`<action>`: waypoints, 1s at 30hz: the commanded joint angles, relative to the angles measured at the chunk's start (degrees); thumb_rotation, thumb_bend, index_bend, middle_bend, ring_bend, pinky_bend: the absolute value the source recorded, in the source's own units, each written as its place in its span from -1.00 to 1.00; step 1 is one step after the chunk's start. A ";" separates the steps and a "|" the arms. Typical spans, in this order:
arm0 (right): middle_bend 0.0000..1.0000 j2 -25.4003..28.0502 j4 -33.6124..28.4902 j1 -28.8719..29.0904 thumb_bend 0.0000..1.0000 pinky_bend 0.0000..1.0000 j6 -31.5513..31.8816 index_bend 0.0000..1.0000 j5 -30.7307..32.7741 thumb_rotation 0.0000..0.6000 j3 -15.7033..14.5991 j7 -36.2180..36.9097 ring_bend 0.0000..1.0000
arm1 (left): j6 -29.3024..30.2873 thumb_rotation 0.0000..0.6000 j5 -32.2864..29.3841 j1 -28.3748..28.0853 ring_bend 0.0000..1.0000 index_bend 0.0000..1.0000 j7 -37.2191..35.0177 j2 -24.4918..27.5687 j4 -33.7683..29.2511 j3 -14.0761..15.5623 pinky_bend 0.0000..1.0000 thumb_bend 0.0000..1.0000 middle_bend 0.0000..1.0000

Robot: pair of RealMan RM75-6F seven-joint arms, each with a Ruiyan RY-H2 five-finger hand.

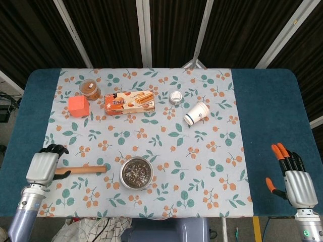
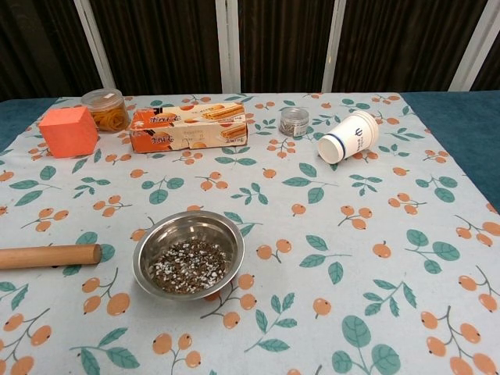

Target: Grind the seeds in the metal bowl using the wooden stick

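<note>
Left hand [image 1: 42, 167] sits over the left end of the wooden stick [image 1: 81, 170], fingers curled downward; whether they grip it cannot be told. Stick lies flat on the tabletop [image 1: 262, 116], just left of the metal bowl [image 1: 136, 173] of seeds. Right hand [image 1: 295, 181] hovers at the near right edge, fingers spread, holding nothing.

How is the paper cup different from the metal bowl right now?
The paper cup lies tipped on its side, while the metal bowl sits upright. The cup is white with a blue band; the bowl is bare shiny metal. The bowl holds seeds; the cup's inside cannot be seen. Both rest on the patterned tablecloth.
</note>
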 commanded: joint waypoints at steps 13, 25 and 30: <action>-1.00 0.05 0.04 -0.01 -0.27 -1.00 0.10 -1.00 -0.27 1.00 -0.09 0.11 -1.00 | -1.15 1.00 -4.30 -5.54 0.30 -0.28 8.60 -7.59 -0.87 1.10 0.57 -0.41 0.08; -1.00 0.09 -0.09 -0.02 -0.27 -1.00 -0.04 -1.00 -0.09 1.00 -0.11 0.04 -1.00 | -1.89 1.00 -6.06 -6.50 0.56 -0.19 8.37 -7.33 -0.69 2.66 0.79 -0.37 -0.07; -1.00 0.11 -0.13 0.02 -0.27 -1.00 -0.19 -1.00 0.09 1.00 -0.06 0.11 -1.00 | -2.41 1.00 -6.74 -7.23 0.56 -0.21 8.82 -8.49 0.37 3.25 0.79 -0.35 -0.13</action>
